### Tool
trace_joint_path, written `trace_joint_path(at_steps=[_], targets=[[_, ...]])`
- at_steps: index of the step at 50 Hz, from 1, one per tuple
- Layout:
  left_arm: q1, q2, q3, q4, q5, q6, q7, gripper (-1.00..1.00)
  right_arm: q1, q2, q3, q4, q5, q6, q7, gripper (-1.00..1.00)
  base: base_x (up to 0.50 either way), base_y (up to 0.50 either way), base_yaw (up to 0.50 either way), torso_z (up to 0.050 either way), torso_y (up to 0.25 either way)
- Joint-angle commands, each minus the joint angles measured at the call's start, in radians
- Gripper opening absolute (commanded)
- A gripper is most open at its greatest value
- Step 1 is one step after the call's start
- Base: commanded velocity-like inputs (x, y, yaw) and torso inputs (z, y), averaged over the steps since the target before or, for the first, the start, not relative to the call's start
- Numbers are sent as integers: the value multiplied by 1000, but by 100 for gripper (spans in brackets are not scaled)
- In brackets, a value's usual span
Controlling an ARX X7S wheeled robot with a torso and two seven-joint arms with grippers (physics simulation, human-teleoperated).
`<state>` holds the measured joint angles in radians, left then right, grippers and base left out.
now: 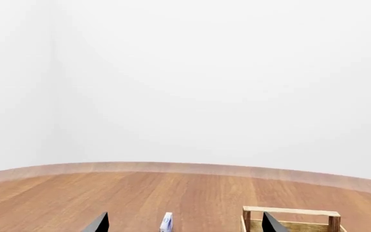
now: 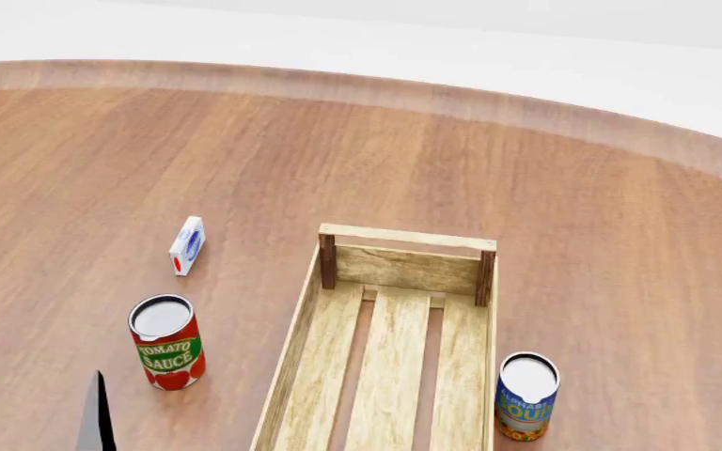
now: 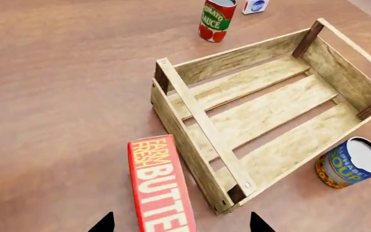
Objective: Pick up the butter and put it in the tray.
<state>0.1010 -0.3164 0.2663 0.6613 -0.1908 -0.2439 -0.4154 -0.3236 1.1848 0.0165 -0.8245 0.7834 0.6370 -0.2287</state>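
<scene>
Nothing is done yet: the butter (image 3: 161, 184) lies on the table (image 3: 56, 96), touching the tray's (image 3: 198, 121) near end. The right gripper (image 3: 180, 226) hovers above it, jaws wide and empty. The grasp, lift and placing remain.

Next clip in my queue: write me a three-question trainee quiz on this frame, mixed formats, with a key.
1. True or false: the butter already lies inside the tray.
2. Multiple choice: in the head view, which thing stands on the table on the tray's right side?
A. the tomato sauce can
B. the soup can
C. the small white carton
3. Fill in: in the right wrist view, the butter carton sits between the fingertips of the right gripper, whose jaws are ____.

Key
1. False: it lies on the table just outside the tray's near end.
2. B
3. open
</scene>
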Motion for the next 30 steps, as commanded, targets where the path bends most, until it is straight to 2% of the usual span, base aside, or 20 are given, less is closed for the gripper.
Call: trace_joint_path(at_steps=[1,8,30], targets=[[-2,18,-28,-4,-9,5,33,100,219,21,-110,-49,60,185,-45,100,0,0,0,0,0],[-4,16,-28,-6,-13,8,29,100,350,9,-171,-61,80,279,-65,100,0,0,0,0,0],[-7,4,-28,3,-25,6,16,100,686,-98,-461,-40,-76,492,-179,100,0,0,0,0,0]])
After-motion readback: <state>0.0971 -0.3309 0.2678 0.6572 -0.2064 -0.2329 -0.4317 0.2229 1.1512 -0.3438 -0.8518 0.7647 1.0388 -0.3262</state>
